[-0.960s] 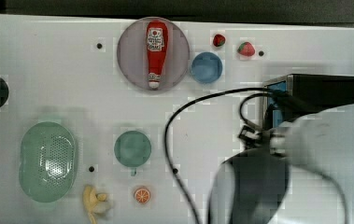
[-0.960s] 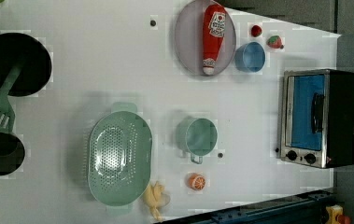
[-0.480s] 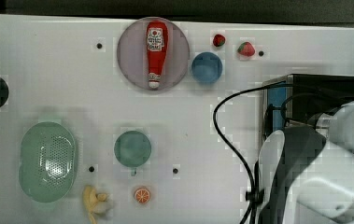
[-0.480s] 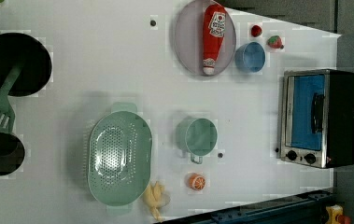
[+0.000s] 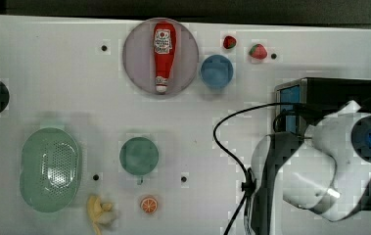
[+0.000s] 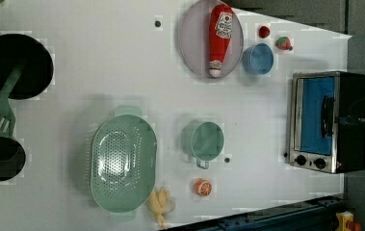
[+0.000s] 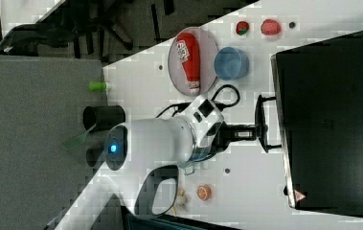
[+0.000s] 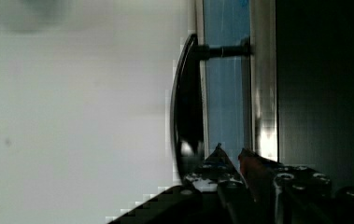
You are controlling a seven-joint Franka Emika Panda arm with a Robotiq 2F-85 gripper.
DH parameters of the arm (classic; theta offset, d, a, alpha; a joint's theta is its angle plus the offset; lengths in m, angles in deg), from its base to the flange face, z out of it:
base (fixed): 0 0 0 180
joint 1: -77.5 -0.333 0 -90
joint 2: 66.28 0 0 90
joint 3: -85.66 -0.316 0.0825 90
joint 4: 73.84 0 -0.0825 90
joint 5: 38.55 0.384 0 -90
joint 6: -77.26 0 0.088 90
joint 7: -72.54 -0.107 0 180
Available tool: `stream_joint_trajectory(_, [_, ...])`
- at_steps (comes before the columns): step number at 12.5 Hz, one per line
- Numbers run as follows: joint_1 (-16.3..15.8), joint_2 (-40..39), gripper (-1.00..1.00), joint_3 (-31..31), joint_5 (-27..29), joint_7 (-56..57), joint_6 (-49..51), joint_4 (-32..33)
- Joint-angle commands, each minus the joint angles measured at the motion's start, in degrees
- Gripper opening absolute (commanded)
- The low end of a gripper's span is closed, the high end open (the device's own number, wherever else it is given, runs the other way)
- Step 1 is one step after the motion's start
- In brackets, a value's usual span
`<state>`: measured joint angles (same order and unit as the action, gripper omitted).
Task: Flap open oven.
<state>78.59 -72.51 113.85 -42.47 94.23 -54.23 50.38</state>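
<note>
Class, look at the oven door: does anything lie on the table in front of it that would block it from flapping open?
Nothing visible does. The table in front of the oven is bare; the nearest item, the blue bowl, sits off to the side of the door.

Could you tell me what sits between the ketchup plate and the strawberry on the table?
In the top view, the blue bowl and a small red fruit lie between the plate and strawberry.

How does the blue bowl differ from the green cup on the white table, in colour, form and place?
The blue bowl is blue with a plain round rim; the green cup is pale green and carries a small handle. The blue bowl stands beside the grey plate with the ketchup bottle; the green cup stands beside the green colander, with the orange slice nearby. Both are round, upright and look empty.
</note>
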Motion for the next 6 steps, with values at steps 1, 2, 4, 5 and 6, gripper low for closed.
stream_joint_trajectory(1, [0.0, -0.49, -0.65, 0.18, 0.1, 2.78, -6.5, 3.05])
stream_joint_trajectory(2, [0.04, -1.29, -0.65, 0.17, 0.1, 2.78, -8.15, 3.9])
stream_joint_trajectory(4, [0.0, -2.59, -0.65, -0.08, 0.08, 2.77, -10.84, 4.64])
stream_joint_trajectory(5, [-0.22, -3.17, -0.65, -0.43, 0.06, 2.67, -11.34, 4.68])
stream_joint_trajectory(6, [-0.62, -3.63, -0.65, -0.78, -0.16, 2.41, -11.39, 4.69])
